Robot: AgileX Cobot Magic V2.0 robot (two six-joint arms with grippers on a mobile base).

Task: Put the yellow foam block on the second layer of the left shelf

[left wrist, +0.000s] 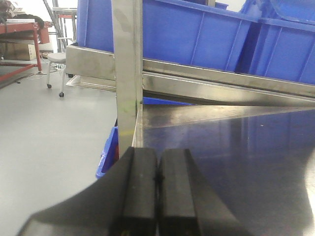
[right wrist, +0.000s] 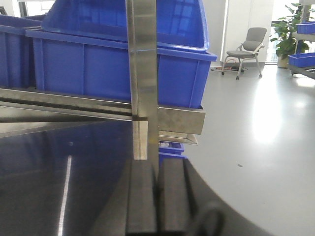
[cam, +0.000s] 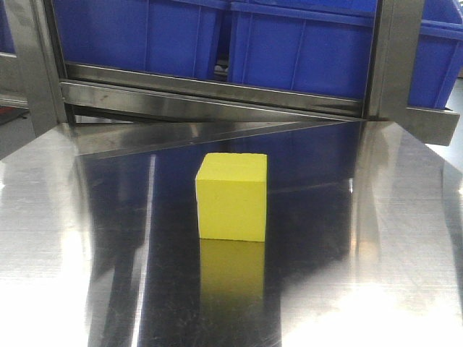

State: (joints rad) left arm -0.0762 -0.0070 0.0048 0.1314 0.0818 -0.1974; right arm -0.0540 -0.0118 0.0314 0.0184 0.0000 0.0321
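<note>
The left gripper [left wrist: 157,162] has its 2 black pads pressed flat together with nothing between them, and it hangs low over the near left corner of the steel table [left wrist: 231,147]. The right gripper [right wrist: 157,169] is likewise fully closed and empty, at the table's right edge. From the left gripper, a steel upright [left wrist: 127,73] stands at 12 o'clock, and pale grey floor [left wrist: 44,147] spreads from 9 o'clock, with a wheeled stool [left wrist: 55,59] and a red-framed bench [left wrist: 19,29] at 10 o'clock. From the right gripper, a second upright [right wrist: 142,73] rises at 12 o'clock, and glossy floor runs out to an office chair [right wrist: 244,51] and a potted plant [right wrist: 285,34] at 1 to 2 o'clock. In the front view the yellow foam block [cam: 232,196] sits upright near the middle of the mirror-bright tabletop, its reflection at 6 o'clock, well apart from both table edges. At 12 o'clock from it a steel shelf rail [cam: 217,90] carries large blue bins [cam: 304,50] side by side, their colour thrown back onto the polished metal.
</note>
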